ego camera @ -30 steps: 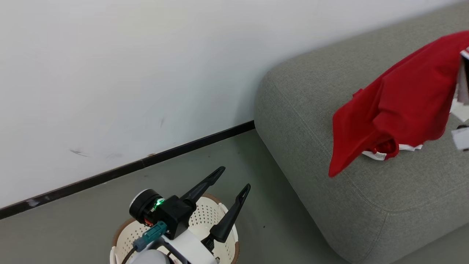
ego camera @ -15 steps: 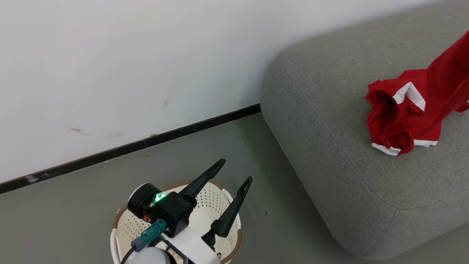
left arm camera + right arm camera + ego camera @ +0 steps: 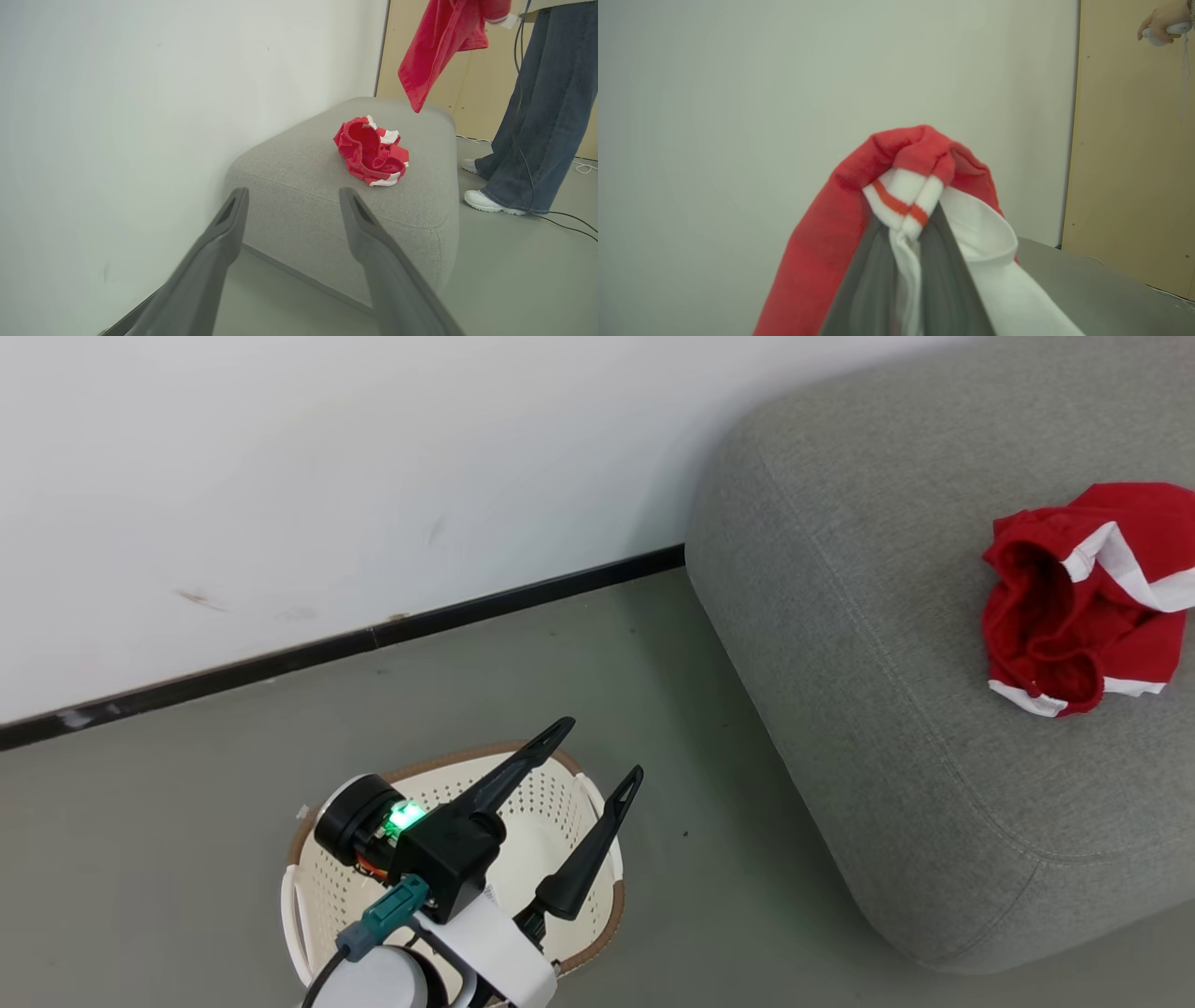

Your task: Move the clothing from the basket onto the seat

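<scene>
Although the left arm's pale wrist sits over the small cream-white perforated plastic basket with the brown rim, I can make out its floor and see nothing lying in it. On the head view, one crumpled bright red garment with white edging is cut by the right edge of frame. It lies on top of the large grey woven-fabric seat with rounded corners, well apart from the basket, which stands on the grey-green floor near the seat's corner. From the left wrist I see a second red garment hanging in the air above the far end of the seat, its top running off the frame. Beside the seat stand a person's legs in blue jeans, cut off at the top edge. The right wrist picture is soft at the bottom, so the cloth nearest the lens is a blur.

The left gripper hangs over the basket with its two long dark fingers spread wide, touching nothing. The right gripper has its fingers pressed together on the white ribbed edging of the second red garment, with red fabric draping down either side.
</scene>
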